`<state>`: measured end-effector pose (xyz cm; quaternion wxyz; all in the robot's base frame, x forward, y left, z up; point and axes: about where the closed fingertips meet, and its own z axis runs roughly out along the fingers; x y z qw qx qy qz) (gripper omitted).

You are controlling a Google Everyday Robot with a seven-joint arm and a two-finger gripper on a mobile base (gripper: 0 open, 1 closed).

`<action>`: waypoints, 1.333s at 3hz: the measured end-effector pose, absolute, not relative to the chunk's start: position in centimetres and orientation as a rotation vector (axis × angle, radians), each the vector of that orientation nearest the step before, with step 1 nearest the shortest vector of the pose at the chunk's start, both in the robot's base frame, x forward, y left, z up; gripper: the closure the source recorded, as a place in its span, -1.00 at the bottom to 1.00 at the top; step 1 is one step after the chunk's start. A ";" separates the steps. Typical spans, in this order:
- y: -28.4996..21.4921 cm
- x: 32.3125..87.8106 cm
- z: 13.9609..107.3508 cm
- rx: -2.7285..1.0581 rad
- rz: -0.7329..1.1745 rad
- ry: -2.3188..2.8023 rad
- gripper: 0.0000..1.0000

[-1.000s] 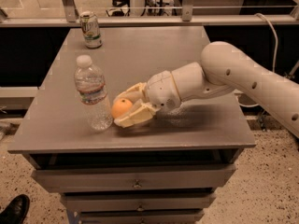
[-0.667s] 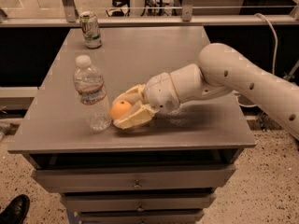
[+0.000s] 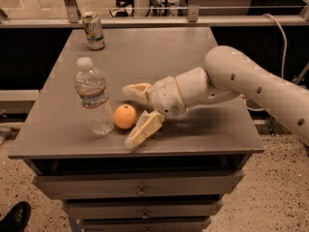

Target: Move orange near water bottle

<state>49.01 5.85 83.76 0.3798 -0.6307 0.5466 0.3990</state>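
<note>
Gripper (image 3: 139, 114) jaws, clamped on the orange (image 3: 125, 116) 1 s ago, are now spread wide & hold nothing. Orange sits free on the desk (image 3: 193, 57), just beside the water bottle (image 3: 94, 98), betw. the 2 fingers. Placement looks done; arm just needs to back out w/o nudging it.

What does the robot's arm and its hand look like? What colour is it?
The arm is fat, round and creamy white, like a tube, with small dark dots along it. Its gripper, right by the orange, has two flat, pale yellowish fingers on a chunky white wrist.
</note>
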 end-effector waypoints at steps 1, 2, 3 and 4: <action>5.7 49.0 83.7 -1.611 1.018 1.399 -1.00; 1.8 51.6 84.1 -1.576 0.939 1.450 -1.00; -3.4 55.0 85.0 -1.520 0.839 1.507 -1.00; -3.4 55.1 85.1 -1.520 0.838 1.506 -1.00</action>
